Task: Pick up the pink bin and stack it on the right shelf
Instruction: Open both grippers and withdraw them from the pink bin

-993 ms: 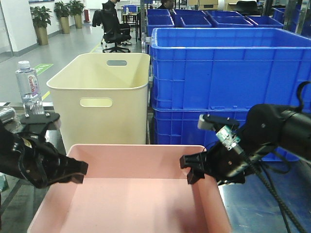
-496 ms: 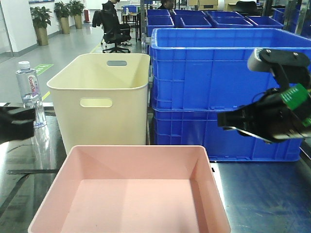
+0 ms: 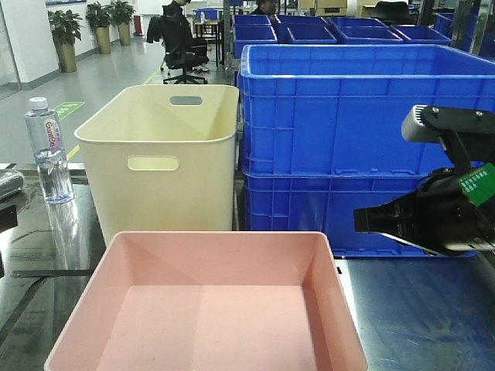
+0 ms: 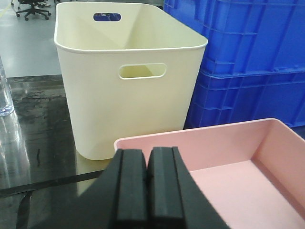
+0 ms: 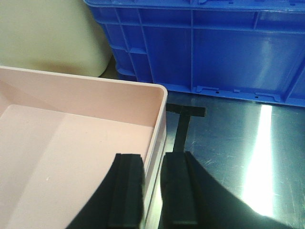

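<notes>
The left hand (image 4: 147, 186) hangs in the air well clear of the pink bin, off to its left, with its two black fingers (image 4: 129, 186) pressed flat together, clenched on nothing. The right hand (image 5: 152, 188) is held still in the air well above the bin's right rim, its fingers (image 5: 125, 188) parted by a narrow gap. From the front, the right arm's dark body shows just to the right of the bin, above the shelf. The pink bin itself lies flat on the right shelf (image 3: 418, 317), a dark glossy top with thin seams and a bright glare streak, and nothing lies inside the bin. Directly behind the bin stands the taller cream bin (image 3: 162, 154) with its handle slots, close to the pink rim. Behind and to the right of the pink bin, stacked blue crates (image 3: 348, 139) wall off that side. Left of the cream bin a clear water bottle (image 3: 46, 151) stands upright. Far behind it all are an office chair (image 3: 182, 46) and potted plants (image 3: 100, 23).
</notes>
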Robot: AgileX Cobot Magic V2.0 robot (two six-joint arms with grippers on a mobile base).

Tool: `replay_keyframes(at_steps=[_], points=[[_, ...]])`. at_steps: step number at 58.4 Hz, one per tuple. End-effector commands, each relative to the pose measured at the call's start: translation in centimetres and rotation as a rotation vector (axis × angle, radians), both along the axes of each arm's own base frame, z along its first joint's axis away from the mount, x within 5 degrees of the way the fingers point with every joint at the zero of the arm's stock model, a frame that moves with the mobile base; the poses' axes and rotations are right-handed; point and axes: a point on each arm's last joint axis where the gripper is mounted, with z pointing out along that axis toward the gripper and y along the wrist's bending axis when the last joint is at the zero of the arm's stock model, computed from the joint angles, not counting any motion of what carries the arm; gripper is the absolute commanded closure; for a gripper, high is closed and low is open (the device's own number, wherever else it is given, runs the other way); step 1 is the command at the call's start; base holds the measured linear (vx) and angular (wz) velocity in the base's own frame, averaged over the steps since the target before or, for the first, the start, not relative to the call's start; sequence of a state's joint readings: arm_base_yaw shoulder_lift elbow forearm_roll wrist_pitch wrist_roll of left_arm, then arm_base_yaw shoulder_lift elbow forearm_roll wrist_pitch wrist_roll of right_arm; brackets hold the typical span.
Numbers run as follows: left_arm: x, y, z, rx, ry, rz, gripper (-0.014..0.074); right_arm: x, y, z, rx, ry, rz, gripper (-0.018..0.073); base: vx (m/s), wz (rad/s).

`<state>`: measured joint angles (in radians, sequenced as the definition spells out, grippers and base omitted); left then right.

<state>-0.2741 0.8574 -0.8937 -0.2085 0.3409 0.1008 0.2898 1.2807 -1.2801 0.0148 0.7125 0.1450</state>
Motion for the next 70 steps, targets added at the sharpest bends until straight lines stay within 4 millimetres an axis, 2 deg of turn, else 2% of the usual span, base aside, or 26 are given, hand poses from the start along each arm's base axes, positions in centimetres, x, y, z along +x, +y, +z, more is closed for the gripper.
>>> replay_keyframes(at_steps=[1, 12, 19, 27, 36, 42, 49, 57, 70], points=[[-0.2, 0.1, 1.8, -0.037, -0.109, 0.009, 0.0605, -0.5, -0.2, 2.3, 0.026, -0.123, -0.001, 0.0363, 0.0, 0.0], [-0.4, 0.3, 0.9, 0.016, -0.131, 0.021, 0.0604, -0.5, -0.2, 2.3, 0.026, -0.123, -0.001, 0.0363, 0.0, 0.0], [-3.2, 1.4, -1.4, 0.04, -0.214, 0.044, 0.0604, -0.5, -0.2, 2.3, 0.026, -0.123, -0.001, 0.0363, 0.0, 0.0], [-7.5, 3.6, -5.6, 0.011, -0.354, 0.149, 0.0604, -0.5, -0.2, 2.3, 0.026, -0.123, -0.001, 0.0361, 0.0, 0.0], [-11.0, 5.0, -11.9, -0.03, -0.385, 0.27, 0.0604, -0.5, -0.2, 2.3, 0.026, -0.123, -0.001, 0.0361, 0.0, 0.0], [-12.0, 5.3, -15.8, -0.064, -0.35, 0.305, 0.0604, -0.5, -0.2, 2.3, 0.026, -0.123, -0.001, 0.0361, 0.0, 0.0], [-11.5, 5.3, -19.5, -0.05, -0.256, 0.31, 0.0604, -0.5, -0.2, 2.3, 0.025, -0.12, -0.001, 0.0362, 0.0, 0.0], [-11.5, 5.1, -20.7, -0.027, -0.13, 0.299, 0.0604, -0.5, -0.2, 2.3, 0.025, -0.121, -0.001, 0.0362, 0.0, 0.0], [-11.5, 5.1, -21.2, -0.015, -0.069, 0.293, 0.0604, -0.5, -0.2, 2.2, 0.025, -0.12, -0.001, 0.0363, 0.0, 0.0]])
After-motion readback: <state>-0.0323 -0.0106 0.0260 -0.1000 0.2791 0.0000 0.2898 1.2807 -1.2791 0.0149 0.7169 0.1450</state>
